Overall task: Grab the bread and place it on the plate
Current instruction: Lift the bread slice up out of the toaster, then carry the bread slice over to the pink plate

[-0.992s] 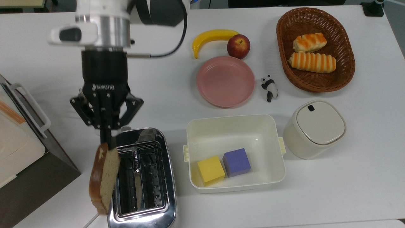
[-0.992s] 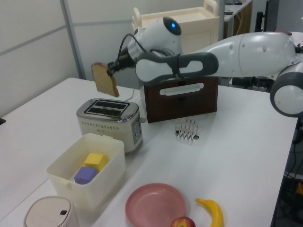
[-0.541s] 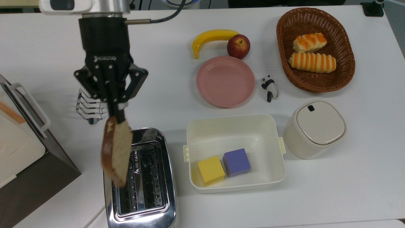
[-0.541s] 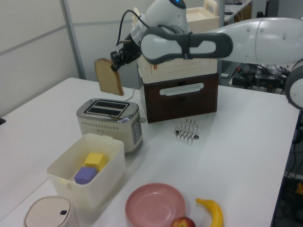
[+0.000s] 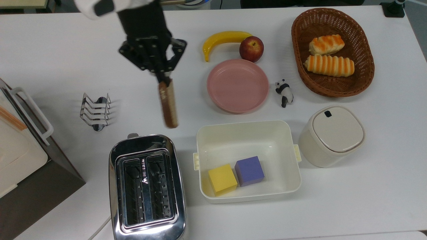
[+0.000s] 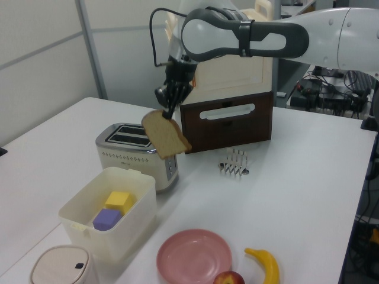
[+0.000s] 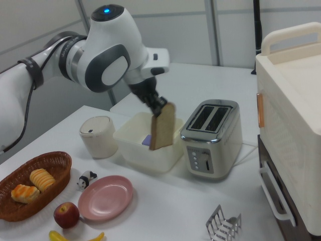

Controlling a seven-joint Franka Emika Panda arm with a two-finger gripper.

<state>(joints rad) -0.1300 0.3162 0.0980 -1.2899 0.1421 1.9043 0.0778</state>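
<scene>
One slice of bread [image 5: 167, 104] and one pink plate [image 5: 237, 85] are seen on the scene, along with one chrome toaster [image 5: 147, 188] with two slots, one wire toast rack [image 5: 95, 110], one cream tub [image 5: 247, 160] holding two cubes, a yellow cube [image 5: 222, 179] and a purple cube [image 5: 249, 170], one lidded cream bin [image 5: 331, 135], one banana [image 5: 223, 40], one apple [image 5: 251, 48], one panda figurine [image 5: 284, 92] and one wicker basket [image 5: 302, 70] in which two striped rolls [image 5: 329, 65] are laid.

The bread is held in the air by the gripper [image 5: 164, 79], whose fingers are closed narrowly on the slice's upper edge. The slice is hung below the fingers, seen edge-on in the top view and face-on, slightly tilted, in the left view [image 6: 166, 134] and the right view [image 7: 163, 126]. In the top view it is placed between the toast rack and the plate, above bare table [image 5: 50, 56], apart from the toaster and to the top view's left of the plate. The plate is left bare, beside the apple and the panda figurine.

The arm [image 6: 249, 40] is stretched out horizontally above the table in the left view, and the wrist is turned downward so that the gripper [image 6: 168, 106] is pointed at the table. In the right view the gripper [image 7: 157, 106] is angled down towards the right view's right, in front of the tub
</scene>
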